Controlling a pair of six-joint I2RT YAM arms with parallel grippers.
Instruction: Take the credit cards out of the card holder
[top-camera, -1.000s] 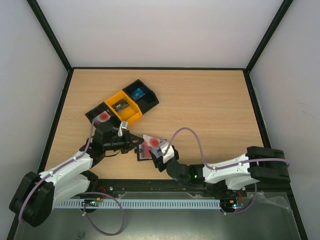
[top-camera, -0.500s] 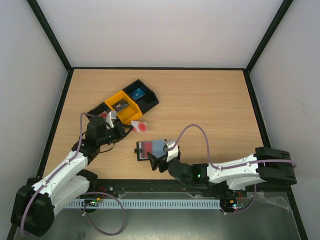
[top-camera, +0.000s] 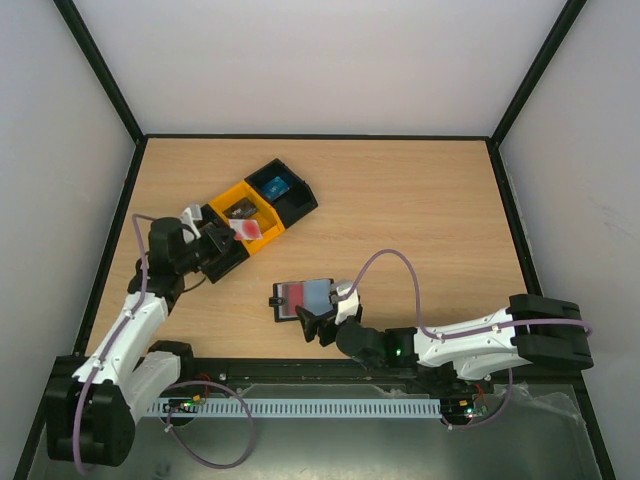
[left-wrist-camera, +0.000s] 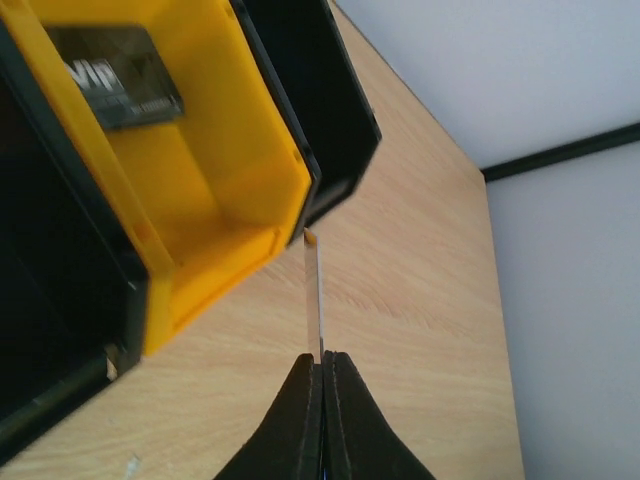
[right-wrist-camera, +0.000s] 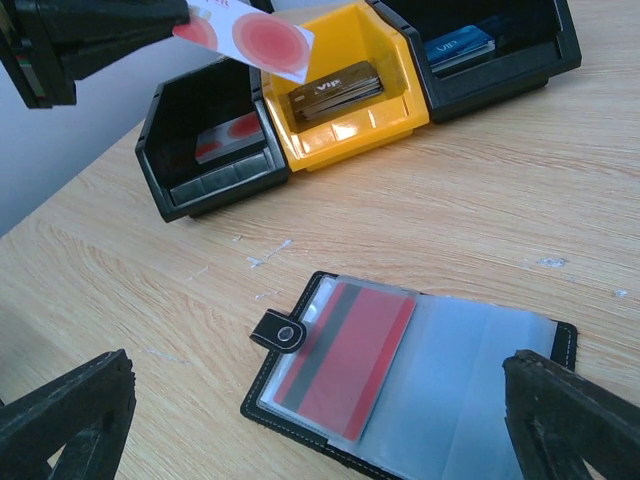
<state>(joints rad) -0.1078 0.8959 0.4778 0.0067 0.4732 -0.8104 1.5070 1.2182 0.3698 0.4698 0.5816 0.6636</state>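
1. The card holder (right-wrist-camera: 420, 372) lies open and flat on the pale wood-grain bench (top-camera: 420, 210), just in front of my right arm. It has a black stitched cover, a small snap tab on its left edge and frosted clear plastic sleeves inside.
2. A red card (right-wrist-camera: 345, 362) with a dark stripe sits in the left sleeve.
3. My left hand (left-wrist-camera: 322, 368) is clamped tight on a thin white card (right-wrist-camera: 248, 36) printed with red discs, holding it in the air at the yellow bin's near edge.
4. My right hand (top-camera: 318, 326) is spread wide, gripping nothing, low beside the holder's near edge.
5. Three glossy plastic bins stand in a row.
   - The yellow bin (right-wrist-camera: 345, 120) holds a dark card (right-wrist-camera: 335, 88) reading "VIP".
   - The right black bin (right-wrist-camera: 500, 70) holds a blue card (right-wrist-camera: 458, 48) also reading "VIP".
   - The left black bin (right-wrist-camera: 210, 180) holds a red-spotted card (right-wrist-camera: 228, 140).
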